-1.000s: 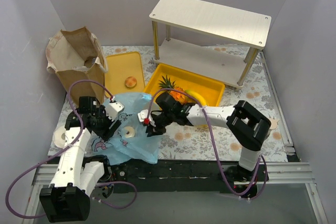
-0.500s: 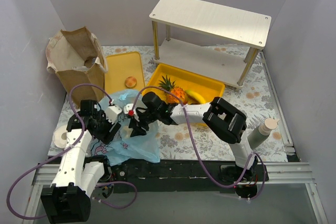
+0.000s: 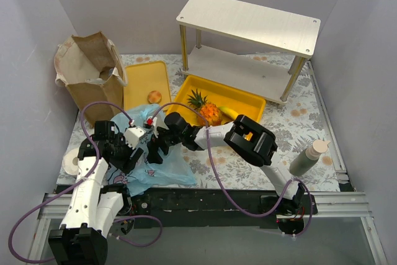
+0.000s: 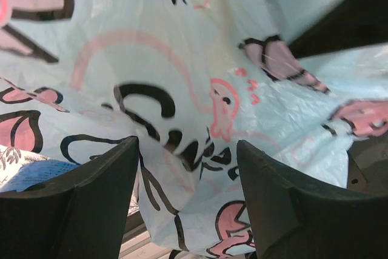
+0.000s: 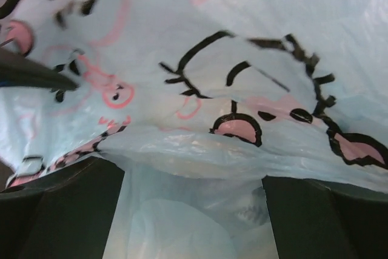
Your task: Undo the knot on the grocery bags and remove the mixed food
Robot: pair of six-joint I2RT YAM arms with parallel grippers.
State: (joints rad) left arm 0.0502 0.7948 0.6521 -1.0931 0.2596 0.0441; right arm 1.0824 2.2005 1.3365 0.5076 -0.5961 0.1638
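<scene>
The light-blue plastic bag [image 3: 162, 169] with cartoon prints lies crumpled at the near left. My left gripper [image 3: 129, 152] is at its left side. In the left wrist view a fold of the bag [image 4: 200, 107] hangs between the spread fingers of the left gripper [image 4: 188, 150]. My right gripper [image 3: 154, 151] reaches into the bag from the right. Its fingers stand wide open around bag film [image 5: 200, 89], and a pale rounded shape [image 5: 182, 232] shows through below. The brown paper bag [image 3: 90, 76] stands upright at the back left. A pineapple [image 3: 205, 108] and a banana [image 3: 229, 113] lie in the yellow bin [image 3: 248, 100].
A bun [image 3: 154, 96] sits on the flat yellow tray [image 3: 139, 82]. A white tape roll [image 3: 73, 162] lies by the left arm. A bottle [image 3: 308, 157] stands at the right. A two-level shelf [image 3: 248, 26] fills the back.
My right arm has swung left into the blue bag and its jaws have opened wide. The doughnut seen on the bag earlier is now covered. The left gripper has barely moved.
</scene>
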